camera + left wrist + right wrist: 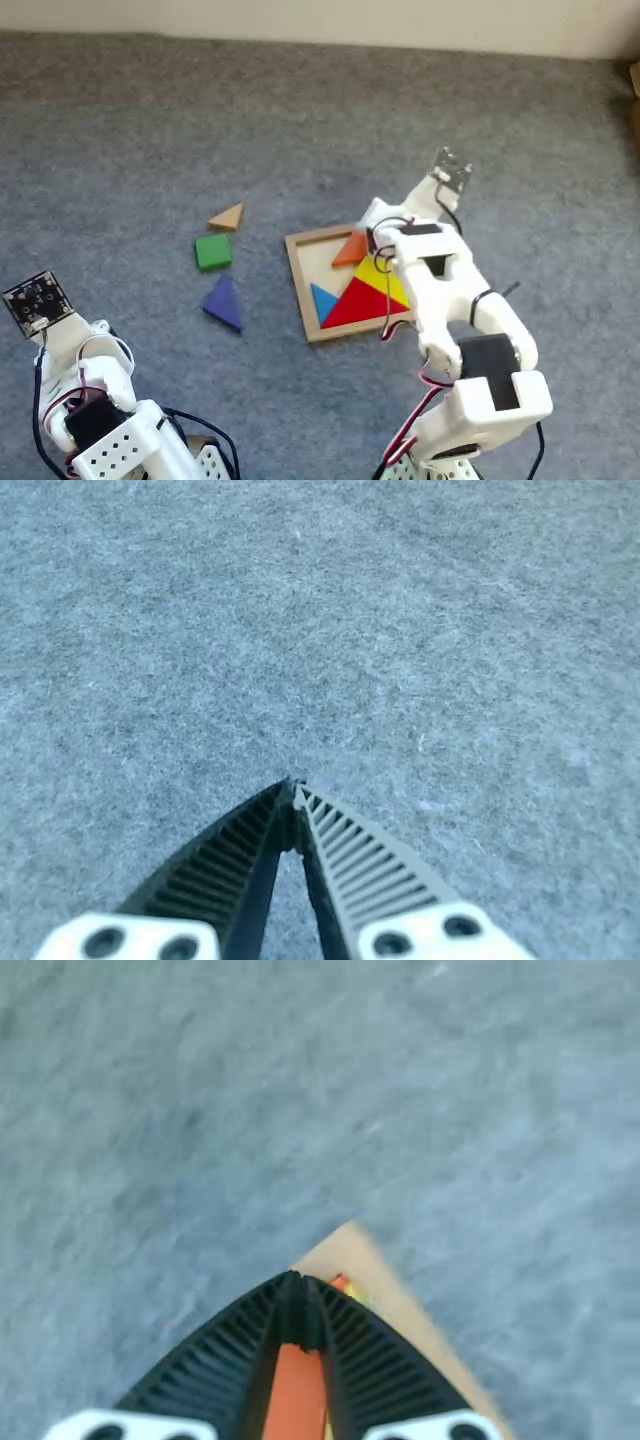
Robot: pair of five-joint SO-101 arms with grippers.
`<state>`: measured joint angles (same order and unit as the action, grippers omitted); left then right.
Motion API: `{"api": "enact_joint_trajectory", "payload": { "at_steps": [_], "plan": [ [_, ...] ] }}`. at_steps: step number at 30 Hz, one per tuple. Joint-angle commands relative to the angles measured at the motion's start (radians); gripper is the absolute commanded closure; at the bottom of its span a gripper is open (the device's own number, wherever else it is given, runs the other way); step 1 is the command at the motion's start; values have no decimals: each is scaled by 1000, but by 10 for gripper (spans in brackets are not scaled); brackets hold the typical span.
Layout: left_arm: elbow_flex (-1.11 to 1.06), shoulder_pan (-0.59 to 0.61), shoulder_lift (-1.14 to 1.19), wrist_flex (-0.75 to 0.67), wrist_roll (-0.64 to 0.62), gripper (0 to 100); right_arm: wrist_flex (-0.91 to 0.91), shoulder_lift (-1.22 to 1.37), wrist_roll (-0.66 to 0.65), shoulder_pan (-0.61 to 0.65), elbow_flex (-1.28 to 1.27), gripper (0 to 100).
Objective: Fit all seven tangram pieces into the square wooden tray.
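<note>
Wooden tray [297, 280] skewed; purple triangle [223, 303] apex points away; left gripper [293, 790], right gripper [292, 1282] apparently pressed together.

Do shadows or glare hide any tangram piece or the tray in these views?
High view: even light, no glare; the square wooden tray and the green square piece cast only thin shadows, but the right arm covers part of the tray. Left wrist view: flat light on the grey carpet. Right wrist view: no glare; the right gripper overlaps the tray's corner.

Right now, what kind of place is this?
Probably an indoor robot practice spot: grey carpet-like surface, pale wall behind, white robot arm over a square wooden puzzle tray.
</note>
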<state>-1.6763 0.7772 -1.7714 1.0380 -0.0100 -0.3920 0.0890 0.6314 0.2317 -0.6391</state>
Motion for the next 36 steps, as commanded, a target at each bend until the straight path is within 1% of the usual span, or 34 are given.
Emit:
{"api": "enact_joint_trajectory", "payload": {
  "at_steps": [1,5,9,13,14,16,18,21,28,30,33,36],
  "plan": [
    [-19,-19,-54,3,8,993,-10,-1,-14,-36,36,992],
    [-19,-18,-54,3,9,993,-10,-50,-15,-36,36,992],
    [-19,-18,-54,3,9,993,-13,-219,-15,-36,16,992],
    [-19,-18,-54,3,9,993,-10,-397,-18,-38,-101,992],
    [-19,-18,-54,3,9,993,-10,-437,-31,-38,-125,992],
    [-19,-21,-54,2,9,993,-10,-518,-112,-38,-165,992],
    [-18,-24,-54,-2,6,993,-10,-595,-166,-38,-220,992],
    [-10,-24,-54,-6,6,993,-10,-702,-176,-38,-300,992],
    [104,-27,-54,-12,6,992,-10,-998,-181,-38,-536,992],
    [122,-28,-54,-12,6,991,-10,-1102,-212,-38,-605,992],
    [119,-68,-54,-12,5,993,-12,-1254,-290,-38,-714,992],
    [114,-122,-54,-11,5,993,-12,-1388,-307,-38,-816,992]
  ]
}}
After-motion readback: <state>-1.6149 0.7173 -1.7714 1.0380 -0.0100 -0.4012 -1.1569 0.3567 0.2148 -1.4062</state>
